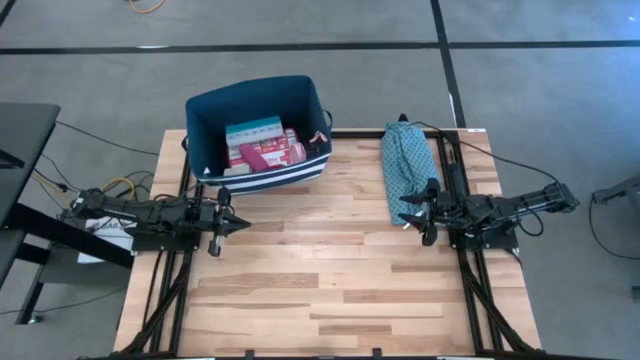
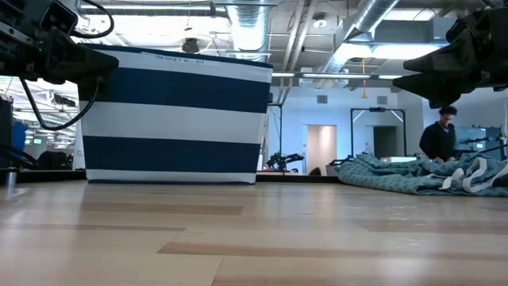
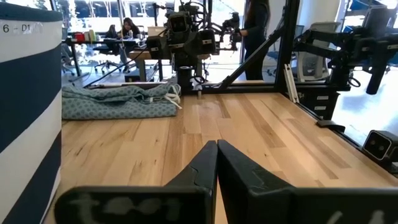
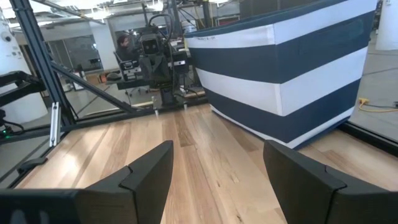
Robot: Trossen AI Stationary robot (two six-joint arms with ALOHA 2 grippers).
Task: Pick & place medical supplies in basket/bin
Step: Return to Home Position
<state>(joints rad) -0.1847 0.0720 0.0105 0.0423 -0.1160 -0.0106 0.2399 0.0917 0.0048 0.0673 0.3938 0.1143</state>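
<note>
bin (image 1: 290,170): striped fabric | table (image 1: 330,260): smooth pale wood | bundle (image 1: 405,165): patterned cloth

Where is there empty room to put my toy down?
The wooden table is bare between the left gripper and right gripper, and across its whole near half. The far side is crowded: the navy striped fabric bin full of medical supplies, and the long teal patterned cloth bundle by the right gripper.
</note>
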